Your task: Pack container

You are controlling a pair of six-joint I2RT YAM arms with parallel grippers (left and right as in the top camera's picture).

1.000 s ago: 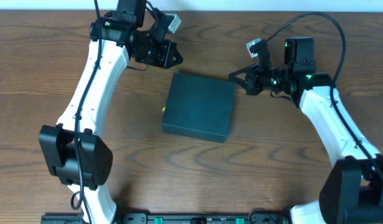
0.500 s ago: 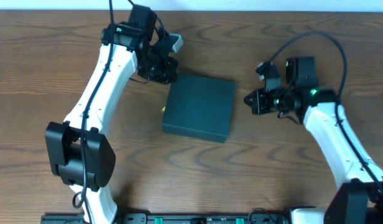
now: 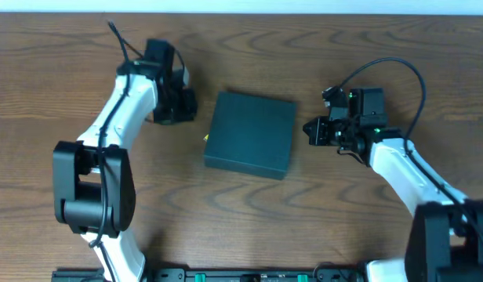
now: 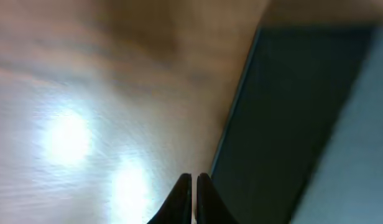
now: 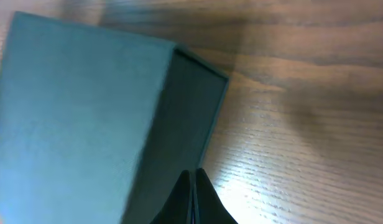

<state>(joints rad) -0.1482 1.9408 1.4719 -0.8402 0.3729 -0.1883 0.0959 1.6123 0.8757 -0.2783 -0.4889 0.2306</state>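
Both arms have drawn back beside the closed box (image 3: 252, 135) on the counter (image 3: 241, 227). The left fingers (image 4: 181, 200) and right fingers (image 5: 184, 198) are pinched together, holding nothing. Packing looks finished.

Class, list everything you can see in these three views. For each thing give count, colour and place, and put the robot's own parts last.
box: one, dark teal, closed, middle of the table
yellow scrap: one, yellow, tiny, at the box's left edge; too small to identify
table: one, brown wood, under everything
left gripper: one, black, shut, just off the box's left side, on a white arm
right gripper: one, black, shut, just off the box's right side, on a white arm
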